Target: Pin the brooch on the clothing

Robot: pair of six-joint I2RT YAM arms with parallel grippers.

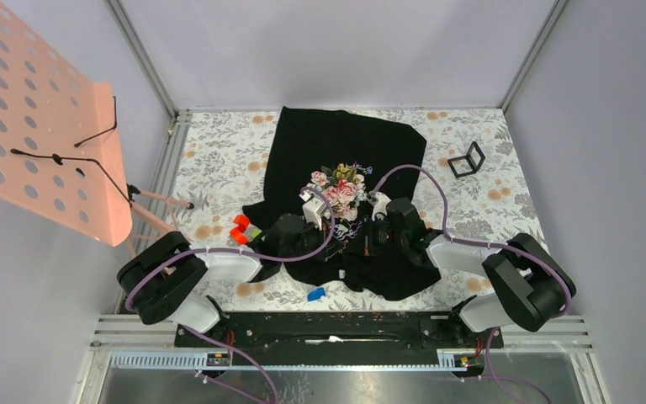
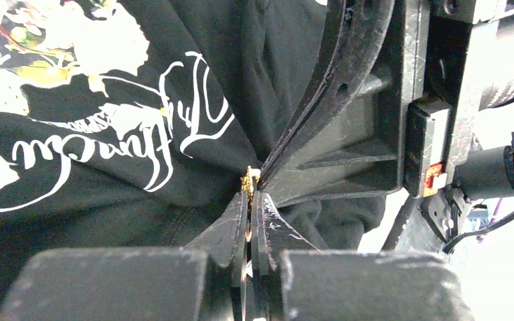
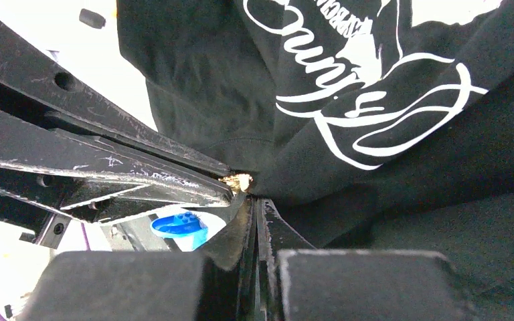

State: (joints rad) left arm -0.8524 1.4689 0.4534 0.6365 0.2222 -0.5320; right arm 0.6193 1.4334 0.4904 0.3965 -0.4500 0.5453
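The black T-shirt point(image 1: 345, 143) with pink roses and white script lies on the table; it also shows in the left wrist view point(image 2: 174, 73) and the right wrist view point(image 3: 408, 167). Both grippers meet tip to tip over its bunched lower part. My left gripper point(image 2: 249, 195) is shut on the tiny golden brooch point(image 2: 246, 180), which sticks out past its tips against the cloth. My right gripper point(image 3: 253, 200) is shut, its tips pinching a raised fold of the shirt right beside the brooch point(image 3: 237, 180). In the top view, the left gripper point(image 1: 346, 244) and right gripper point(image 1: 368, 242) hide the brooch.
Red and green blocks point(image 1: 244, 227) lie left of the shirt. A small blue piece point(image 1: 316, 294) lies near the front edge and shows in the right wrist view point(image 3: 179, 227). A black frame stand point(image 1: 468, 160) sits at the back right. A pink perforated board point(image 1: 34, 126) stands at the left.
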